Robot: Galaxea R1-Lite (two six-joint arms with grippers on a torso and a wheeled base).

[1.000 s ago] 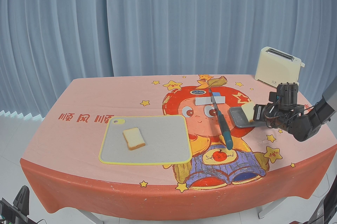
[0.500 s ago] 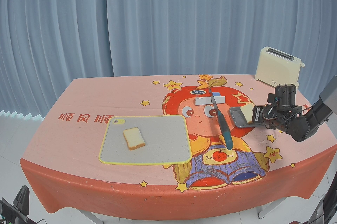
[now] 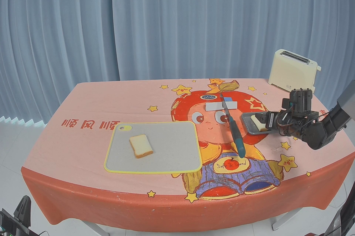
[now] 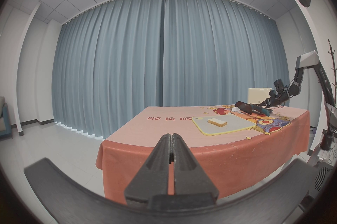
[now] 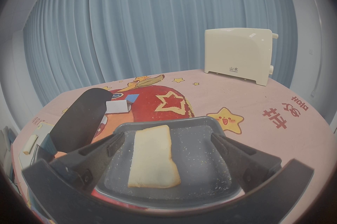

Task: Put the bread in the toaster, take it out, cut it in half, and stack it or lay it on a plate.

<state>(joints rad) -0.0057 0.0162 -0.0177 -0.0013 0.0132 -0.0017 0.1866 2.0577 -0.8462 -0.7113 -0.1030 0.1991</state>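
Note:
One half slice of bread lies flat on the grey plate at the table's right. My right gripper is open at the plate's right edge, one finger on each side of that bread, not touching it. The other half slice rests on the yellow-rimmed cutting board. The cream toaster stands at the back right with nothing showing in its slot. My left gripper is shut on nothing, low and off the table's left side.
A teal-handled knife lies between board and plate, its blade propped on a small white block. Crumbs dot the plate. The pink cloth's left end is bare.
The bread half stood upright in my right gripper above the plate. It came down and now lies flat on the plate, and the gripper has let go.

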